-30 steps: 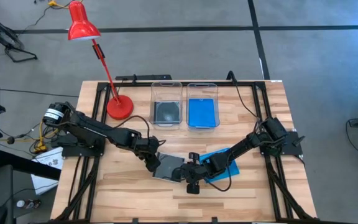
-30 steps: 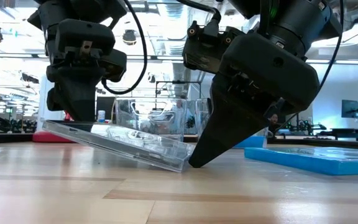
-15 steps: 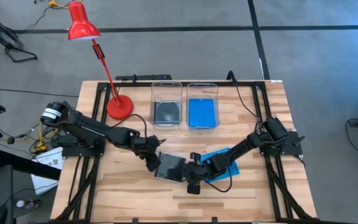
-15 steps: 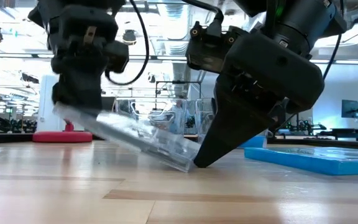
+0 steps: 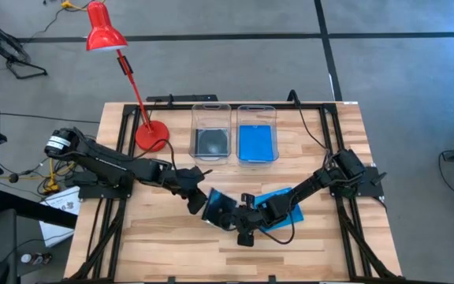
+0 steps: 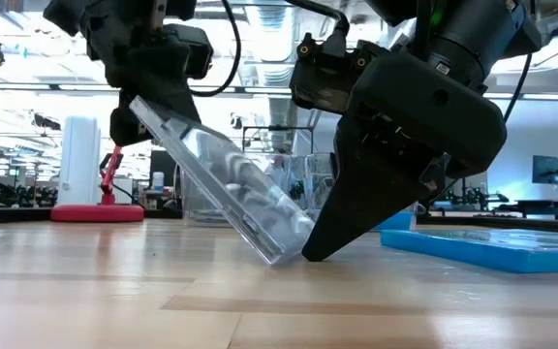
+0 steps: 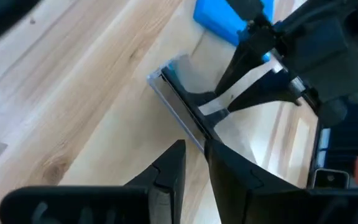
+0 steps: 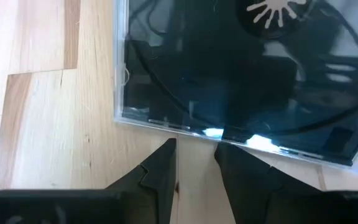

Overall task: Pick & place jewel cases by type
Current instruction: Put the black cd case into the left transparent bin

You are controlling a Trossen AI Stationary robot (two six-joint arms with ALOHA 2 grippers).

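The left tool (image 6: pixel 148 102) clamps one edge of the thin clear square plastic jewel case (image 6: pixel 226 184), its two dark fingers (image 7: pixel 166 177) pressed close together on that edge. Compared with a second ago, this tool stands higher above the wooden desk (image 6: pixel 114 291) and the case it holds is tipped far more steeply: then the case lay at a shallow slant, now its gripped edge is well up while its opposite, lower edge still touches the desk. In the high view the left tool (image 5: pixel 198 201) has shifted slightly away from the arm's own base, and the case (image 5: pixel 217 209) shows narrower from above.

The right tool (image 6: pixel 308 252) is just beside the lower edge of the case, its dark fingertips down at the desk surface and braced against that edge; its fingers (image 8: pixel 160 171) stand a little apart and hold nothing. It has not moved over the last second. In its wrist view the case's dark disc tray (image 8: pixel 241 74) lies right ahead of the fingertips.

Behind the right tool a flat bright blue jewel case (image 6: pixel 497 247) lies on the desk, unchanged. Beyond both tools stand two clear rectangular plastic bins, one with a dark case (image 5: pixel 211 140) in it, the other with a blue case (image 5: pixel 257 142).
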